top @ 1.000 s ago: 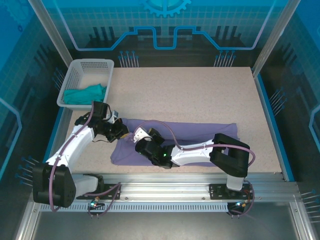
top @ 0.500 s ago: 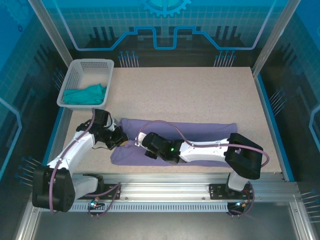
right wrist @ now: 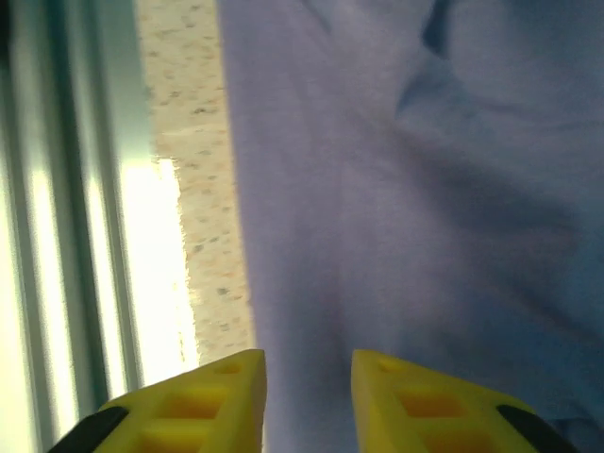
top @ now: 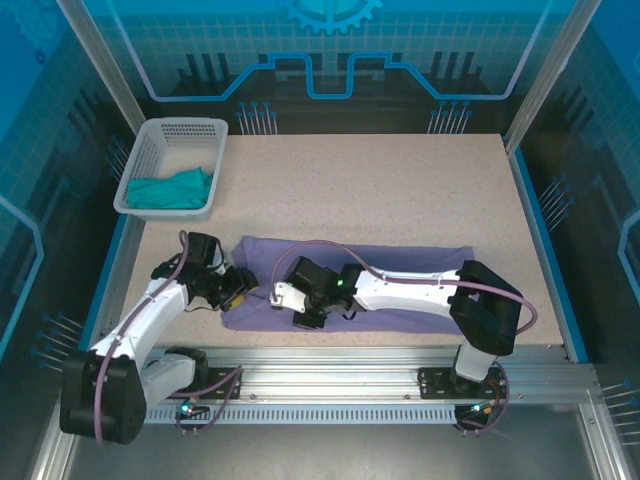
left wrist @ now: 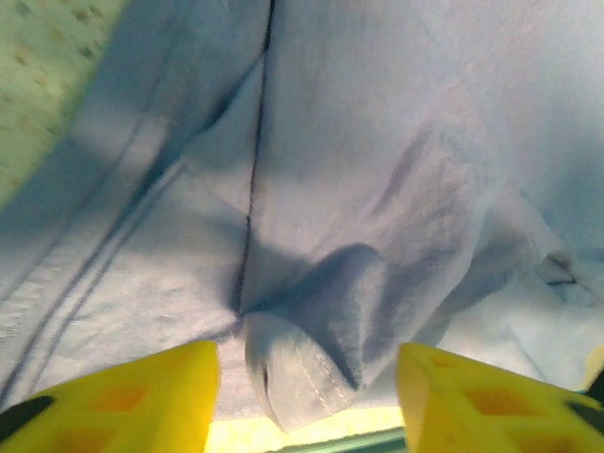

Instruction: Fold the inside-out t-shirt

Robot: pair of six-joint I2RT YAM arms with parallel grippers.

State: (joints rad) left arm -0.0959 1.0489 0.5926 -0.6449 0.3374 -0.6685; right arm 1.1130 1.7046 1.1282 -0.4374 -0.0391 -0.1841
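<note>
The inside-out t-shirt (top: pixel 410 265) is a lavender strip lying across the near half of the table, its left end bunched. My left gripper (top: pixel 243 291) hovers over that left end. In the left wrist view the left gripper (left wrist: pixel 307 401) stands open, with a hemmed fold of the t-shirt (left wrist: pixel 311 373) loose between the yellow fingers (left wrist: pixel 123 396). My right gripper (top: pixel 290 305) is just to the right of it, low over the cloth. In the right wrist view the right gripper (right wrist: pixel 309 406) is slightly open above flat t-shirt (right wrist: pixel 406 208) near its edge.
A white basket (top: pixel 150 150) at the back left holds a teal garment (top: pixel 175 188). Bare table (top: pixel 400 180) lies behind the shirt. The table's near edge and its metal rail (right wrist: pixel 66 236) run close beside the right gripper.
Both grippers have slid toward the near edge at the shirt's left end. The right arm has stretched out flatter over the cloth.
</note>
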